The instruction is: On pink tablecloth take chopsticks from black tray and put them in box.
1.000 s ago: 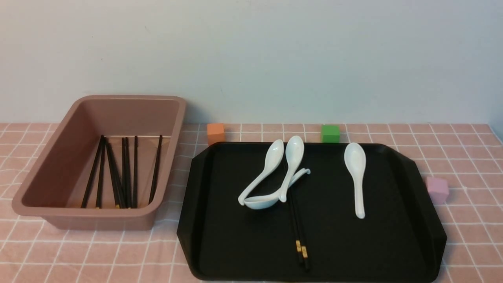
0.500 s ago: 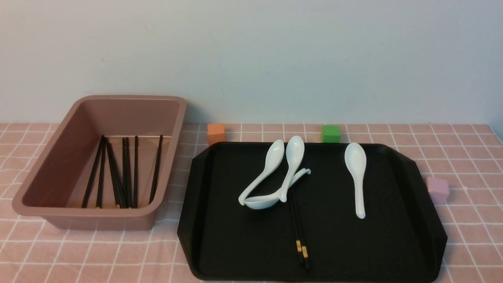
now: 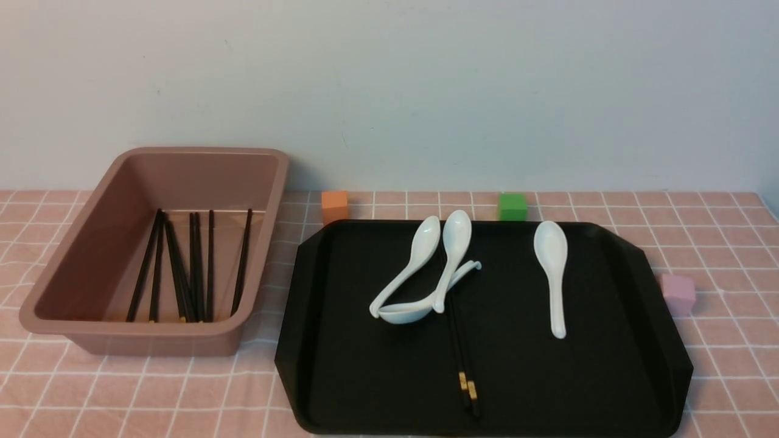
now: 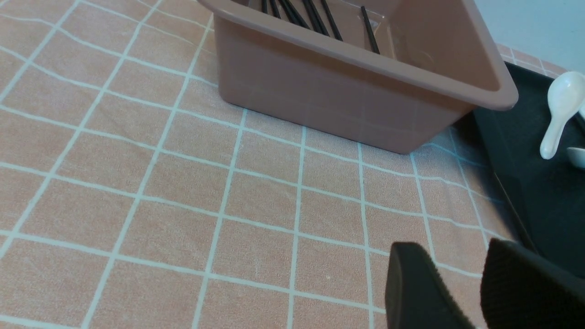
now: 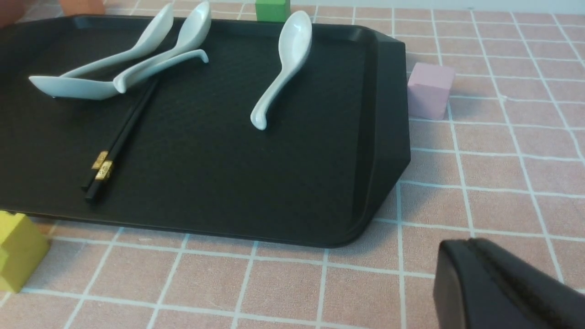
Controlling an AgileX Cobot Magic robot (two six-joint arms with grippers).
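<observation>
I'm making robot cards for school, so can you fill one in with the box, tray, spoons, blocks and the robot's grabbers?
box: pink-brown, left of the tray, black sticks inside
tray: black, two sticks with gold bands, partly under spoons
spoons: four, white; three in a pile, one apart
blocks: orange, green, pink, yellow
left end effector: open, empty
right end effector: shut
</observation>
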